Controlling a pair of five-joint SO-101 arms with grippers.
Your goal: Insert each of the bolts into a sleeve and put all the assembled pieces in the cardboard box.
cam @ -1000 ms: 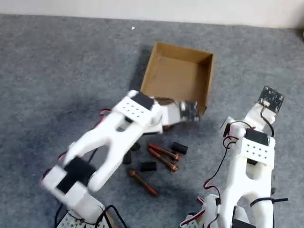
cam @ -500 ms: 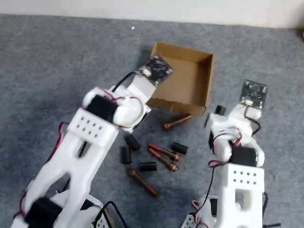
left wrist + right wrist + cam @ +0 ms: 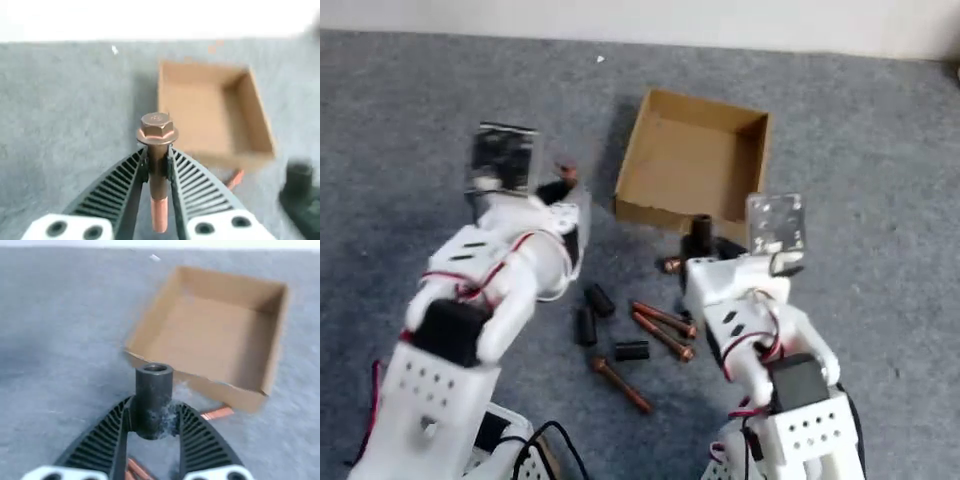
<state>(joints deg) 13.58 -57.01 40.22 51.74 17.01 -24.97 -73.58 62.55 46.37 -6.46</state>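
**Inspector:** Left arm, pose?
**Assistant:** It rises from the near left with the wrist bent forward. The left gripper (image 3: 157,150) is left of the box (image 3: 685,218). Its ribbed black fingers (image 3: 120,180) are clamped on a bolt (image 3: 158,132).
**Inspector:** Bolt's axis?
**Assistant:** It runs along the fingers, with the flanged hex head out past the tips. The shank is smooth and copper-coloured.
**Inspector:** Right arm?
**Assistant:** It rises from the near right. The right gripper (image 3: 154,412) is just before the box's near wall, clamped on a sleeve (image 3: 154,390). The sleeve is a dull dark cylinder, and its open bore points away from the wrist.
**Inspector:** Loose stock?
**Assistant:** Three loose bolts (image 3: 665,338) and three loose sleeves (image 3: 631,351) lie on grey carpet (image 3: 420,120) between the arms. A fourth bolt (image 3: 217,413) lies beside the box wall. The box is square, open-topped brown cardboard.
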